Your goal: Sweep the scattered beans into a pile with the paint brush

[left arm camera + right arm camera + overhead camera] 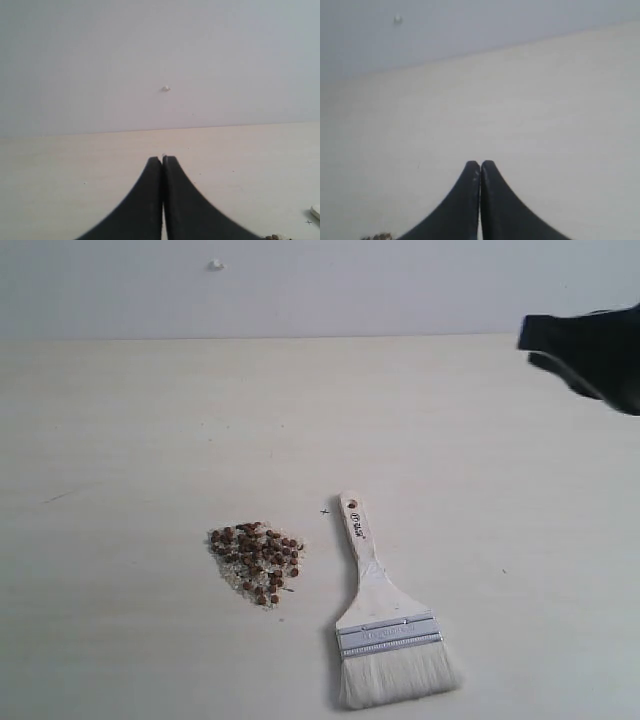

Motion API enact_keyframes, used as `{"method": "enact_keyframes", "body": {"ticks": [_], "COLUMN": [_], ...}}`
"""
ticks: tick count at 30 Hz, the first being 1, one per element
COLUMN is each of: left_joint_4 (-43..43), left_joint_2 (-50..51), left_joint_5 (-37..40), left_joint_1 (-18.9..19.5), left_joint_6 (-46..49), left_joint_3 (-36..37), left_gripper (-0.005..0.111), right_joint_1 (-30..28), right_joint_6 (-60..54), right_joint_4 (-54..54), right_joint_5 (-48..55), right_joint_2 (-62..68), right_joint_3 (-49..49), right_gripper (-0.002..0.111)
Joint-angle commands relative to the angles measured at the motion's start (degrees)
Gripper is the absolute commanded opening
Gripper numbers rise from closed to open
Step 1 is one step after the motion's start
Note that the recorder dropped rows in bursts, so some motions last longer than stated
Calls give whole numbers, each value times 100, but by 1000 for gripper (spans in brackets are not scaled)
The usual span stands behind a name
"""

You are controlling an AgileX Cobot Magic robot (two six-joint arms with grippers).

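The beans (255,562) lie in one compact reddish-brown heap mixed with whitish grains, left of the table's middle. The paint brush (385,620) lies flat to their right, untouched: cream handle pointing away, silver ferrule and white bristles toward the front edge. My right gripper (480,163) is shut with nothing between its fingers. Its black arm (590,350) hangs over the far right of the table, well away from the brush. My left gripper (162,159) is also shut and empty, high over bare table; the exterior view does not show it. A few beans (274,237) peek in at the edge of the left wrist view.
The pale wooden table (150,440) runs back to a plain grey wall with a small white spot (215,264). A tiny dark cross mark (324,511) sits on the table just left of the brush handle's tip.
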Motion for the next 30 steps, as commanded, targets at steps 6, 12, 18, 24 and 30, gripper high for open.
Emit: {"method": "enact_keyframes", "body": {"ticks": [6, 12, 18, 24, 30], "left_joint_4": [-23, -23, -23, -23, -23], "left_joint_2": [-18, -18, -18, -18, -18], "left_joint_5": [15, 15, 15, 15, 15], "left_joint_1": [-30, -30, -30, -30, -30], "left_joint_6": [-7, -7, -7, -7, -7], "left_joint_3": [15, 15, 15, 15, 15], "left_gripper": [0, 0, 0, 0, 0], "right_joint_1": [-31, -31, -31, -31, -31], "right_joint_6": [-439, -412, -412, -412, -395], "right_joint_4": [-126, -115, -115, -115, -115], "right_joint_5": [-550, -52, -52, -52, -52], "right_joint_2": [-2920, -4061, -4486, -4538, -4536], "right_joint_3": [1129, 1422, 1422, 1422, 1422], "right_gripper": [0, 0, 0, 0, 0]}}
